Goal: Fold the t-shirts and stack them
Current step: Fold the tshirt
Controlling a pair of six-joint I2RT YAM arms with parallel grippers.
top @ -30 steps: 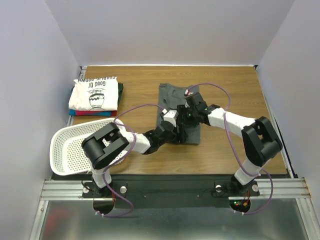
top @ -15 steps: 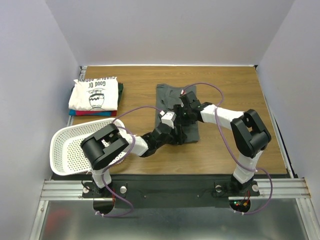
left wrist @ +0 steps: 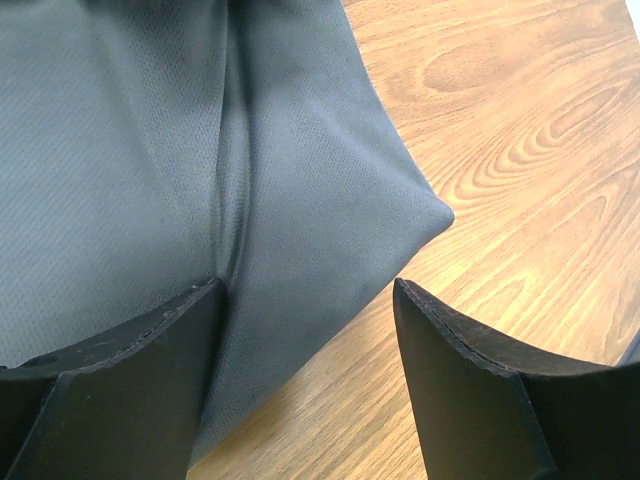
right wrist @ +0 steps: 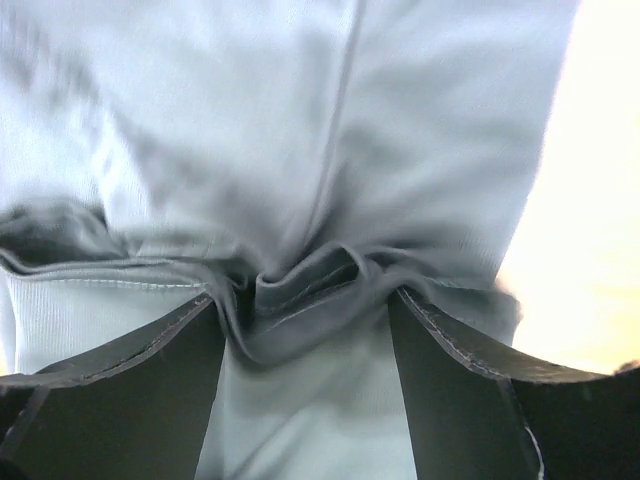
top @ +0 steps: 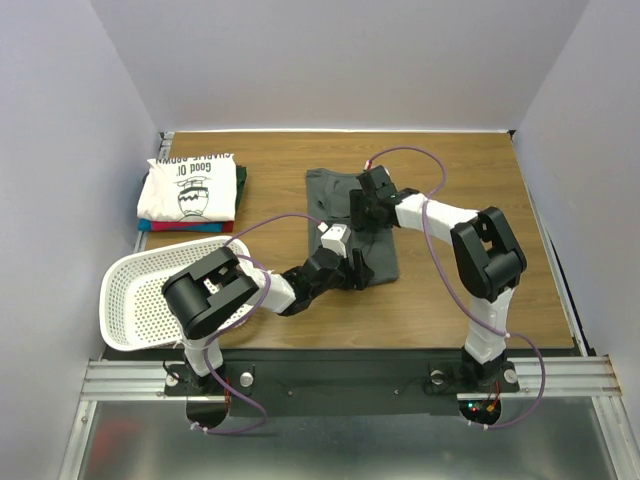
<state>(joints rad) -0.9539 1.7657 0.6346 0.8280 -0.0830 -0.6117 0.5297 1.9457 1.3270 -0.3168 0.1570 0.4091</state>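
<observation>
top external, left claw point(top: 357, 273), right claw point(top: 357, 212), both spread on charcoal t-shirt point(top: 326, 195)

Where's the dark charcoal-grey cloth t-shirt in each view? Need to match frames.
Top external: dark charcoal-grey cloth t-shirt at table centre.
Left wrist: shirt fills upper left, corner pointing right.
Right wrist: shirt fills most of frame, bunched low centre.
Shared landmark: wooden tabletop right of the shirt, washed out in right wrist.

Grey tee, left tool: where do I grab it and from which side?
Probably the pointed folded corner of the grey t-shirt, approached from the bare wood side. There the layers end in a clean edge flat on the table, and that edge runs between the fingers of the open left tool.
</observation>
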